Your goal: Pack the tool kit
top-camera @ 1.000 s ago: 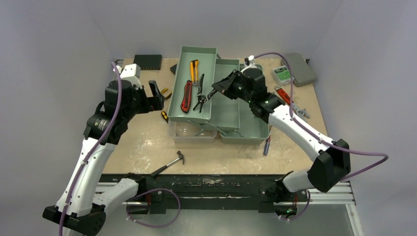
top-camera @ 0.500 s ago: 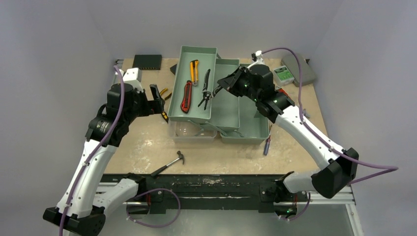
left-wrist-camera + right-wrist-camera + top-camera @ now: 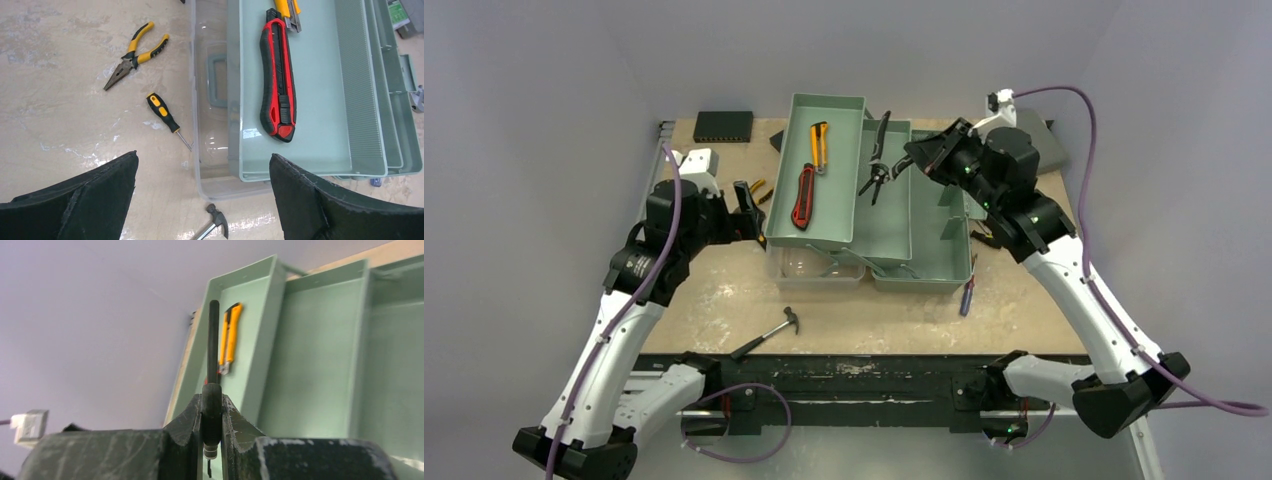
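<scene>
Starting at the near edge, the hammer (image 3: 769, 332) is seen on the table, outside the toolbox (image 3: 934, 255). The left gripper (image 3: 202, 156) is held wide open and empty near the yellow-handled pliers (image 3: 131, 52) and the small screwdriver (image 3: 162, 112). Farther back, the black pliers (image 3: 879, 160) are clamped in the right gripper (image 3: 911, 160). They have been lifted out of the upper tray (image 3: 844, 120), away from the red knife (image 3: 803, 195). A new place for them seems to be sought, so the packing is judged unfinished.

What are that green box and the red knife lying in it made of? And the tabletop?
The green box looks like moulded plastic: evenly coloured, faintly shiny, with a ribbed rim. The red knife seems hard plastic with black, perhaps rubbery, grip inserts. The tabletop looks like pale wood board, scuffed and stained; I can't be sure.
</scene>
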Available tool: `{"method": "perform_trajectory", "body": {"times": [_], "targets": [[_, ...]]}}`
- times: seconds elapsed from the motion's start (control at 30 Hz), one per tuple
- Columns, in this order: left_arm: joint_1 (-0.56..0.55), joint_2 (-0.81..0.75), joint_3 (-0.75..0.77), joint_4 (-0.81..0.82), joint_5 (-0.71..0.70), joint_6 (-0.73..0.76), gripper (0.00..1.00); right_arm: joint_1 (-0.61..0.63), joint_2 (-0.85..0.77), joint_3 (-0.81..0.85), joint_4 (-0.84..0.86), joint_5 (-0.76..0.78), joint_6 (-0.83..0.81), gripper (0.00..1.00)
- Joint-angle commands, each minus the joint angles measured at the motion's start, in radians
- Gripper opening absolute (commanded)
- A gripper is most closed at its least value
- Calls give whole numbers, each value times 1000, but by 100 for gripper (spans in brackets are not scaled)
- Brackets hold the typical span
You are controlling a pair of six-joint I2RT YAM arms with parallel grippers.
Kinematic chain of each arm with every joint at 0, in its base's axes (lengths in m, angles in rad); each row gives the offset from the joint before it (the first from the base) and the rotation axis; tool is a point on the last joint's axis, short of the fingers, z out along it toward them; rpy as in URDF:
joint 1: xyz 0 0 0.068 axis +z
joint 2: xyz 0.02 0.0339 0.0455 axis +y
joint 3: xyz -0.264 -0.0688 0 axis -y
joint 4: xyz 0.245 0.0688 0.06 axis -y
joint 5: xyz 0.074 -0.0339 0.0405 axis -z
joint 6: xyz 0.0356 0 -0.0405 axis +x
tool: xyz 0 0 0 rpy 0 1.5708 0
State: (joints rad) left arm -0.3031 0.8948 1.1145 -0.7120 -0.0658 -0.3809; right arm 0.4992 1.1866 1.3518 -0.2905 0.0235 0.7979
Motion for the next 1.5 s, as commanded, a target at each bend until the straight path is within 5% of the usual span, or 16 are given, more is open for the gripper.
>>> {"method": "perform_trajectory", "body": {"times": [0.0,0.2,0.63,1.1,1.17,1.27,1.3,1.47], "targets": [[6,-11,30,32,37,23,100,-100,-51,39,-42,1,-101,0],[18,26,55,21,49,-2,100,-180,30,62,-135,-148,-218,0],[20,103,93,24,219,80,100,-187,355,89,3,-420,-138,0],[26,57,0,95,224,103,100,-159,641,212,-7,-508,-133,0],[26,57,-1,97,224,104,100,-156,649,235,-32,-492,-147,12],[25,56,-1,96,224,107,99,-154,646,264,-76,-466,-174,59],[25,55,-1,94,223,108,99,-154,640,275,-89,-454,-184,67],[25,48,-5,93,220,111,99,-166,564,303,-157,-354,-230,84]]}}
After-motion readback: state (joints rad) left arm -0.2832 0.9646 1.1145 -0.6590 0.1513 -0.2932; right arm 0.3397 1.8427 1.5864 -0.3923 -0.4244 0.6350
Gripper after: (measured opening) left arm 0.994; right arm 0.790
